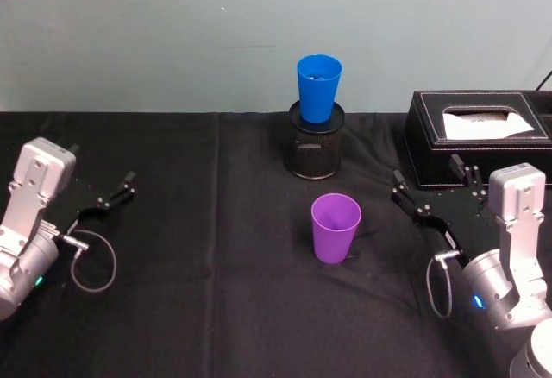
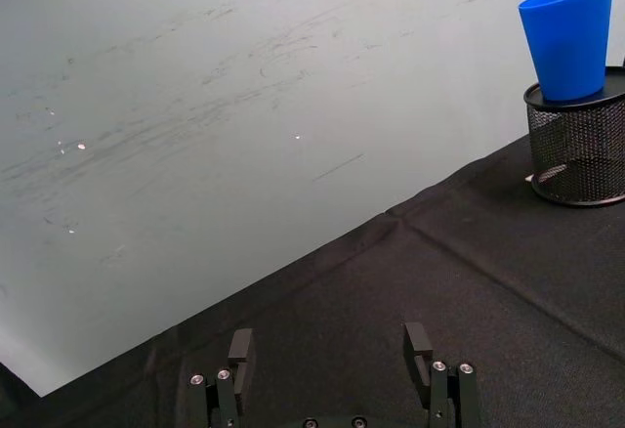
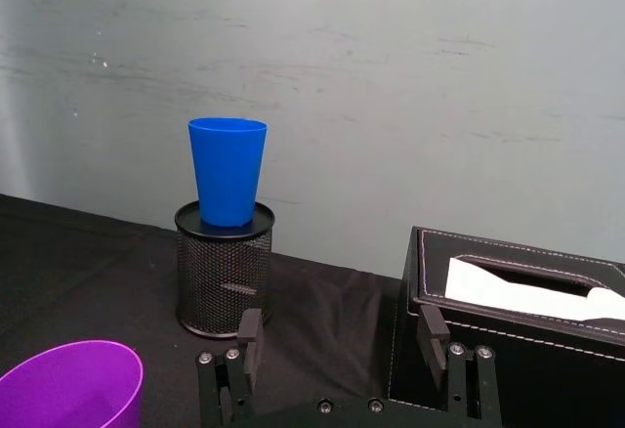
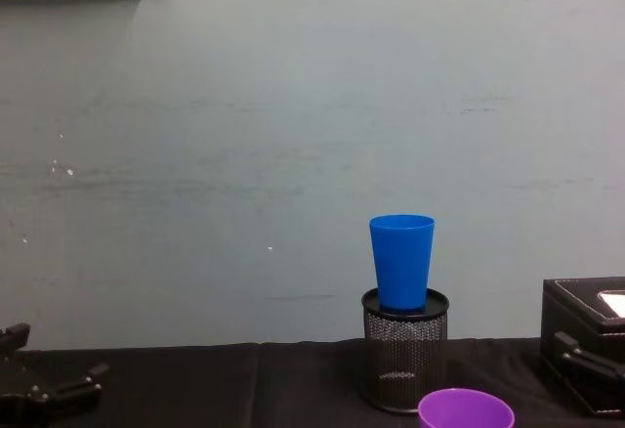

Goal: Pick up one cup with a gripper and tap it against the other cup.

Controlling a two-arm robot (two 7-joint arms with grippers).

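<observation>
The purple cup (image 1: 335, 227) stood mid-desk, its base cut off in the chest view; the blue cup (image 1: 318, 88) sat on a mesh holder (image 1: 316, 141). Both the left tool (image 1: 115, 197) and the right tool (image 1: 434, 190) rested spread, empty.

black mesh pen holder (image 1: 315, 148) upright at table's (image 1: 198, 283) far middle; black tissue box (image 1: 479, 139) far right, tissue (image 1: 486, 122) showing; pale wall (image 1: 172, 33) behind.
</observation>
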